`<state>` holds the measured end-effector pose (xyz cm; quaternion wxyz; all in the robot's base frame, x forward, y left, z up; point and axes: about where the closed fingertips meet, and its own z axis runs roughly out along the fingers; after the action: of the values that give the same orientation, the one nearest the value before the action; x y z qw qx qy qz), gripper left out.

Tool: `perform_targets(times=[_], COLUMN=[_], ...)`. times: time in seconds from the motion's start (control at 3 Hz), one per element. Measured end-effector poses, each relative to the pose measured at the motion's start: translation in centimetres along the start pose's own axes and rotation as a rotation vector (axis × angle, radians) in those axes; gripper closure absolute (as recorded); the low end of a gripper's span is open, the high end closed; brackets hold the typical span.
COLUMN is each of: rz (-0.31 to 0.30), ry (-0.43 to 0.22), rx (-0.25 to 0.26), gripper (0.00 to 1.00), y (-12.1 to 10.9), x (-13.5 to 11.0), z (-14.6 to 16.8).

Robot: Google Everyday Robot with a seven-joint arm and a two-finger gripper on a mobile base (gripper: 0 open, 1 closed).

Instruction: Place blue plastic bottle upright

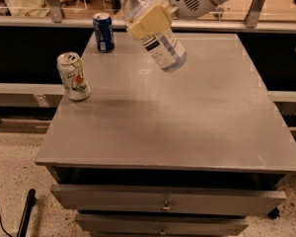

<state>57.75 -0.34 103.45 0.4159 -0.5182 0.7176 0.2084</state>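
Your claw [149, 21] pinches the blue plastic bottle [166, 53] around its upper body, in the air above the worktop's [187, 117] 12 o'clock side. The bottle is tilted, cap toward 10 o'clock. Cans stand at 11 and 9 o'clock.
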Motion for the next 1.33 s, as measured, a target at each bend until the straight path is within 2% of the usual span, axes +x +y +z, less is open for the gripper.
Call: perform_targets(times=[0.33, 0.67, 1.0, 1.33], rz=[0.018, 0.061, 0.112, 0.145], ry=[-0.206, -0.412, -0.612, -0.724], rx=[-0.015, 0.0, -0.035, -0.064], gripper=[1.0, 1.0, 1.0, 1.0], y=[2.1, 2.2, 3.4, 4.8], x=[-0.7, -1.1, -2.8, -3.5], z=[0.6, -0.6, -1.9, -2.6])
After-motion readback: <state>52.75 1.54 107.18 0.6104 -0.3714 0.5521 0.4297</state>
